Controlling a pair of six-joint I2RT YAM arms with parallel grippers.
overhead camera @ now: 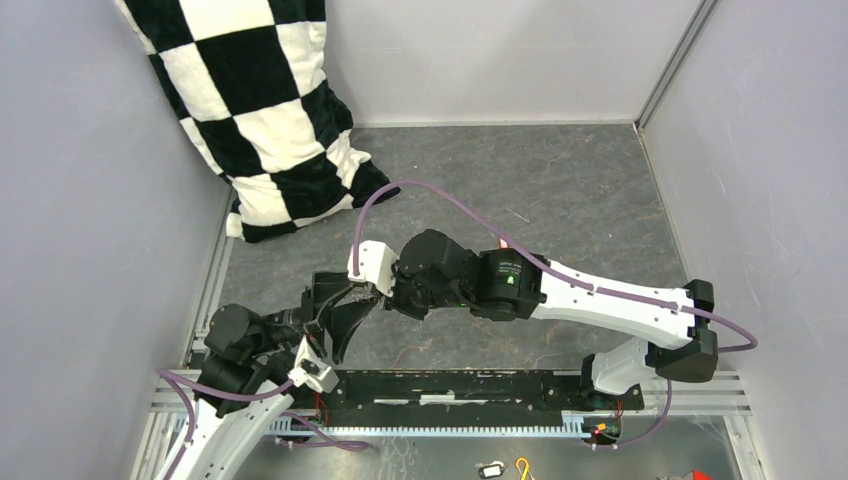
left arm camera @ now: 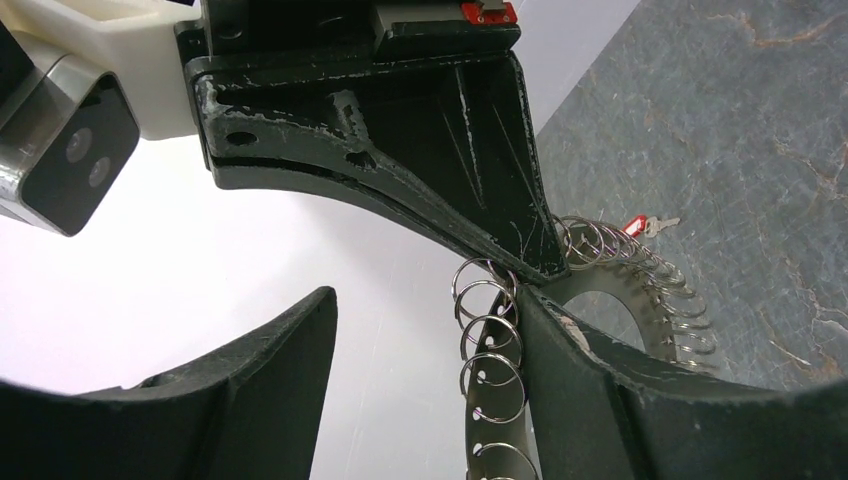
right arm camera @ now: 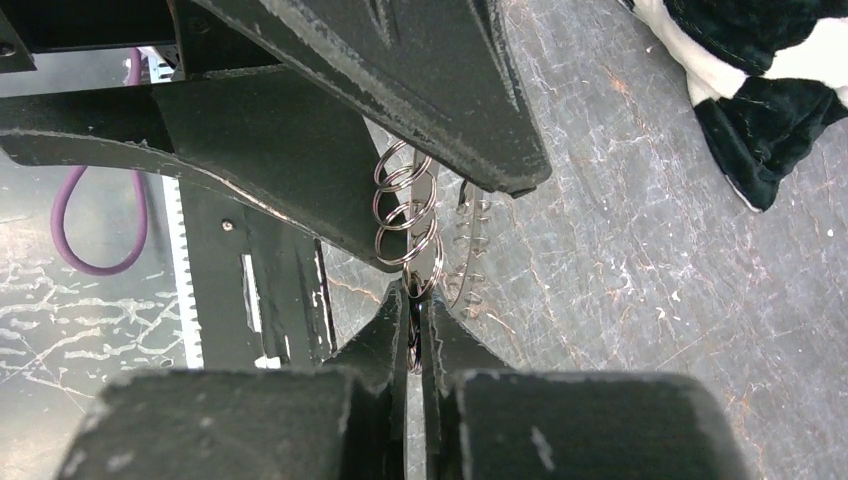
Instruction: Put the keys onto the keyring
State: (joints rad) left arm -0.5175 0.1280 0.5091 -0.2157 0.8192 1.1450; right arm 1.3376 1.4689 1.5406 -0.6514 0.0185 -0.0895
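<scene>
The keyring [left arm camera: 487, 372], a grey metal band fringed with small split rings, stands on edge between the two grippers. My right gripper [right arm camera: 415, 300] is shut on its rim, with the keyring [right arm camera: 408, 215] rising just beyond the tips. My left gripper [left arm camera: 425, 300] is open wide, the band resting against its right finger [left arm camera: 600, 390]. A red-headed key [left arm camera: 636, 225] shows at the ring's far edge; I cannot tell whether it hangs there or lies on the table. The black-headed key is out of view. From above, both grippers [overhead camera: 362, 300] meet at the table's near left.
A black-and-white checkered pillow [overhead camera: 270, 110] lies at the back left. A black rail [overhead camera: 450, 385] runs along the near edge. Below it sit a dark tag [overhead camera: 490, 468] and a yellow hook [overhead camera: 522, 467]. Grey walls close in on both sides.
</scene>
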